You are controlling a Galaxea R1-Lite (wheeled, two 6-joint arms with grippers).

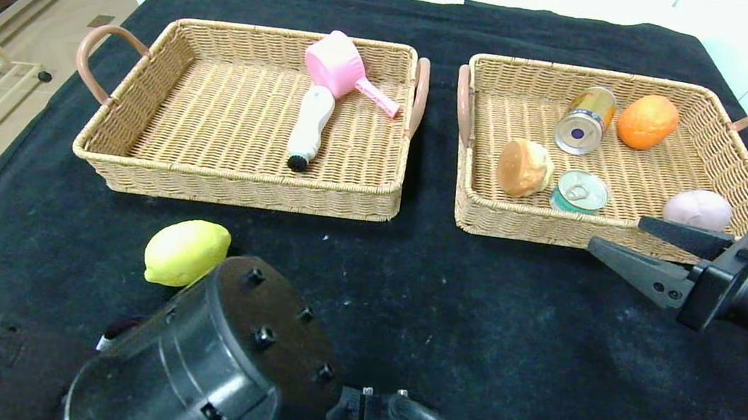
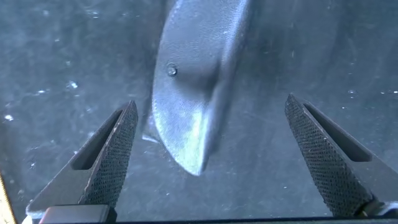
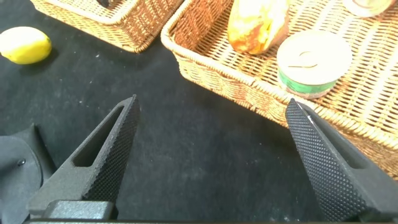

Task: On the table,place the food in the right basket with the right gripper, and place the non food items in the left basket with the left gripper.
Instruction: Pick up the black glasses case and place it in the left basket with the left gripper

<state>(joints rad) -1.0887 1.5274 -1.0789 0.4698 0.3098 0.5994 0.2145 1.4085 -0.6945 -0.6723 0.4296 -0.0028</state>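
Under the left arm point(image 1: 212, 361), its tool point(image 2: 208, 155) is hidden overhead.

head cam high, looking forward-down over table point(image 1: 406, 299) and both baskets. left wrist cam close above the cloth, facing down. right wrist cam low, facing right basket point(image 3: 249, 93); shares lemon point(image 3: 23, 45) with head.

My right tool point(image 1: 617, 236) is hovering, fingers apart, at the right basket's point(image 1: 522, 222) front rim. A lemon point(image 1: 186, 252) is lying on the table point(image 1: 446, 319) beside my left arm point(image 1: 212, 368).
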